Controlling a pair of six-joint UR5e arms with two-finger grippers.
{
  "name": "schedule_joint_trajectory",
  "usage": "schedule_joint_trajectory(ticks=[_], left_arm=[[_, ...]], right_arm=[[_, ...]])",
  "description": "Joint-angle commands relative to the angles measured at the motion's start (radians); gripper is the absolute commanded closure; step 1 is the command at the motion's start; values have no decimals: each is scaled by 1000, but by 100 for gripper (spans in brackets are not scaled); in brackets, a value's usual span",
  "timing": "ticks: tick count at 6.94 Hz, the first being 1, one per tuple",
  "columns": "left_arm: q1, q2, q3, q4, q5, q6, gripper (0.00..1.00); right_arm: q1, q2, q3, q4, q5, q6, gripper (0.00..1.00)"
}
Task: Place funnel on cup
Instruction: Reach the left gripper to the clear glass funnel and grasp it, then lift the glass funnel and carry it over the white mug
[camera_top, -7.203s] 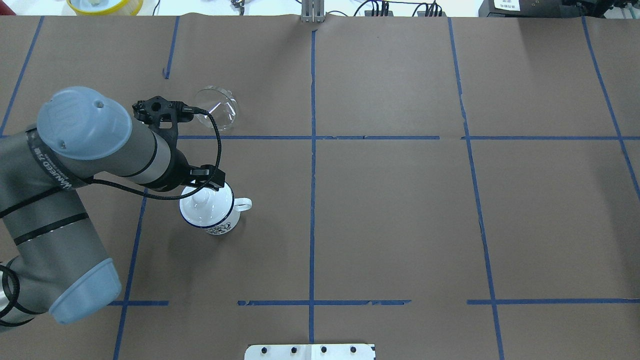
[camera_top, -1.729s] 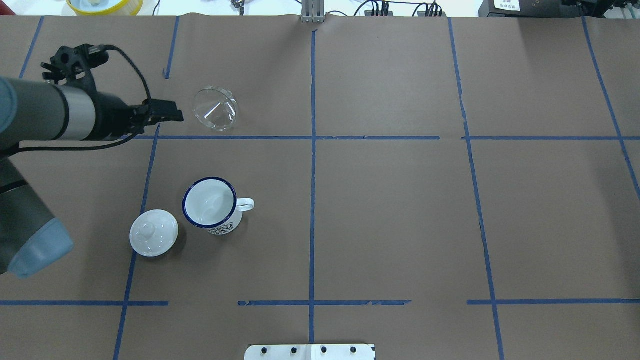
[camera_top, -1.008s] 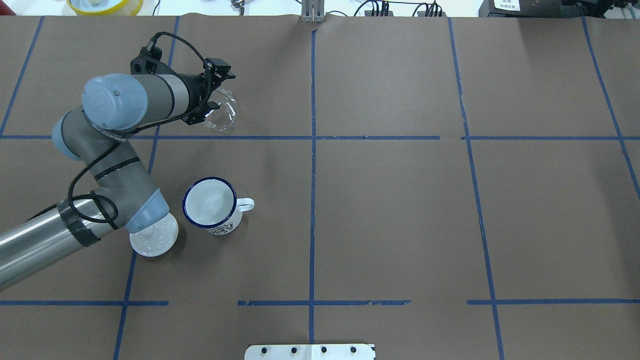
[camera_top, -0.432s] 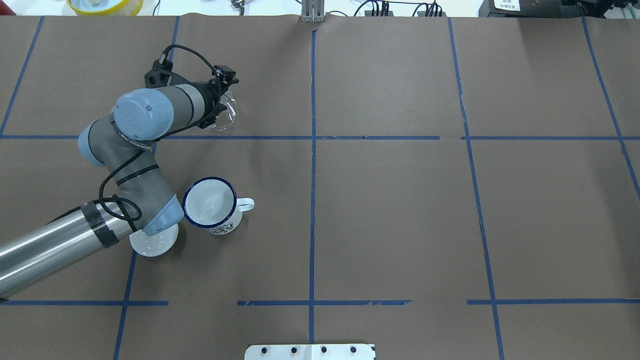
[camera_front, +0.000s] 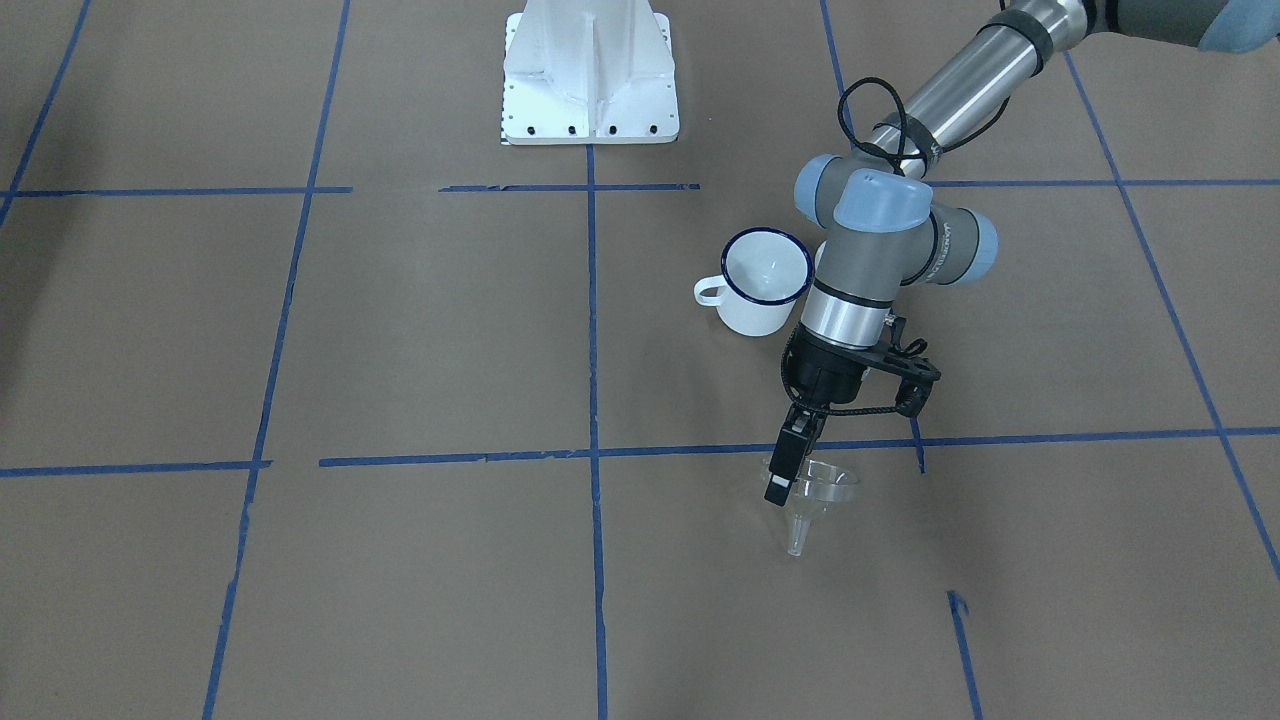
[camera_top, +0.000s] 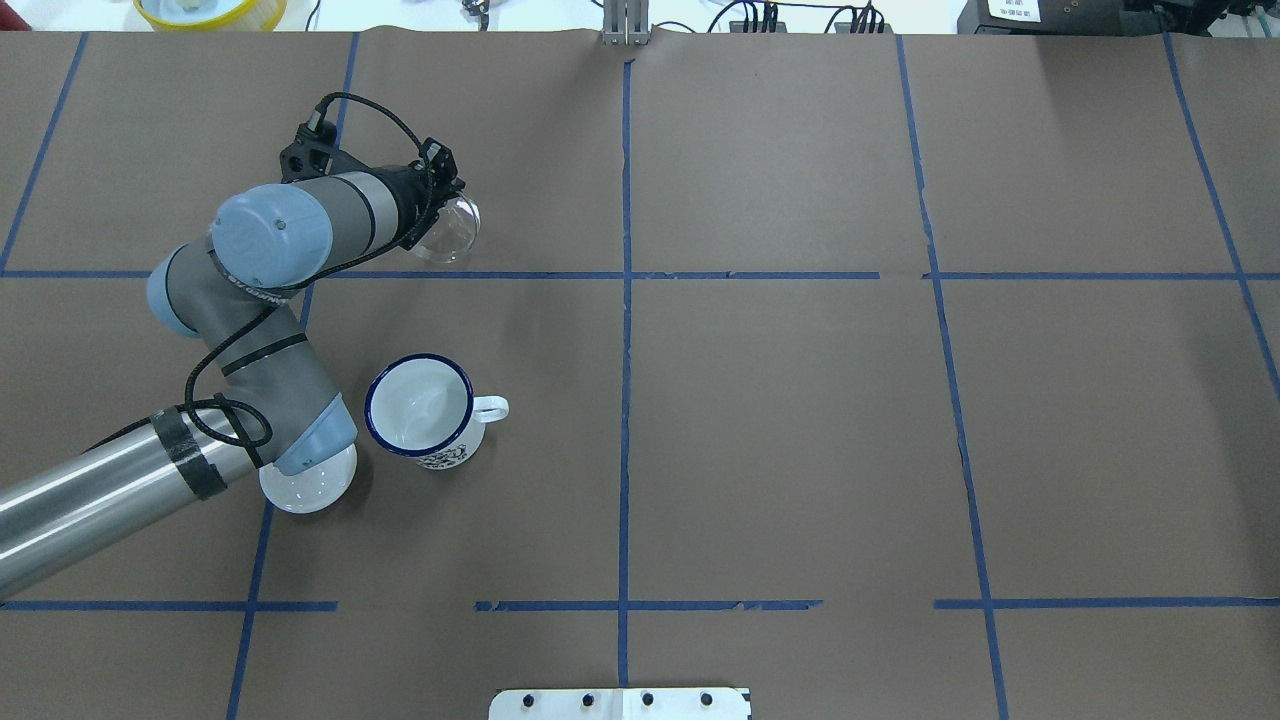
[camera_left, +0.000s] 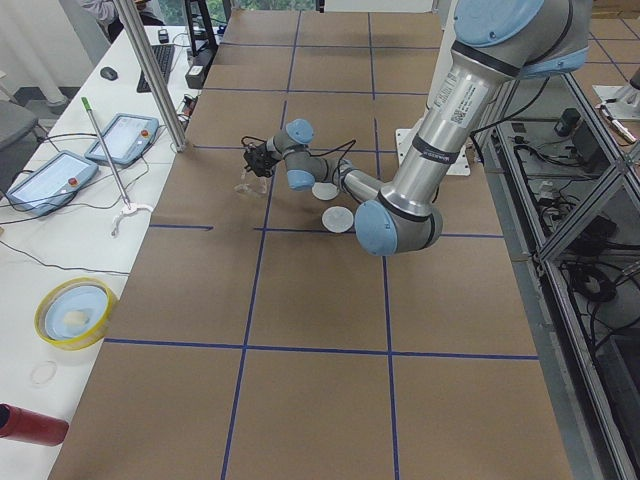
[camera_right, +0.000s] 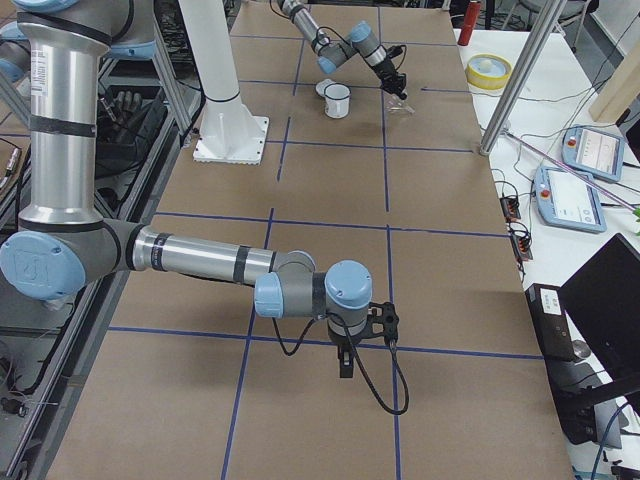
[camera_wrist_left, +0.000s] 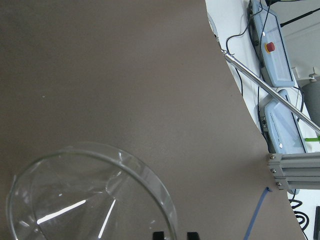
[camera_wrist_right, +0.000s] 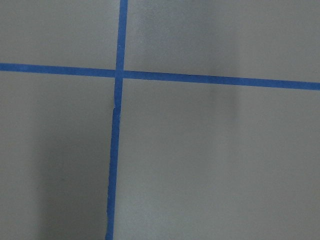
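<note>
White knobbed lid (camera_top: 300, 497): just beside the enamel mug (camera_top: 420, 408). Mug: upright, open; I cannot read its dark print. Clear funnel (camera_top: 450, 228): well beyond the mug; left gripper (camera_wrist_left: 175, 236) narrow, closing on its rim. Right gripper (camera_right: 345, 365): far from the mug; I cannot tell its opening.

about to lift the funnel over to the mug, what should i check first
1. Rim of the funnel inside the left gripper: ok, the wrist view shows it between the fingertips.
2. Grip clamped on that rim: not yet.
3. Mouth of the cup open: ok, the lid lies on the table beside it.
4. Mug upright: ok.
5. The right gripper away from the path: ok, it hangs far down the table.
</note>
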Motion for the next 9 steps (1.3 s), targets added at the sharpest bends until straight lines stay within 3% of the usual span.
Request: schedule_joint_trajectory(ticks=[1, 2, 4, 5, 7, 8, 9], left_arm=[[-4, 16, -27, -1, -2, 61, 100], [-26, 18, -86, -1, -9, 61, 100], [-60, 22, -247, 36, -122, 59, 100], [-82, 42, -360, 171, -252, 70, 100], [-87, 26, -636, 642, -302, 247, 100], [-80, -14, -710, 877, -318, 376, 100], [-71, -64, -717, 1073, -389, 536, 100]], right_arm=[[0, 0, 0, 0, 0, 0, 0], [0, 0, 0, 0, 0, 0, 0], [0, 0, 0, 0, 0, 0, 0], [0, 0, 0, 0, 0, 0, 0], [0, 0, 0, 0, 0, 0, 0], [0, 0, 0, 0, 0, 0, 0], [0, 0, 0, 0, 0, 0, 0]])
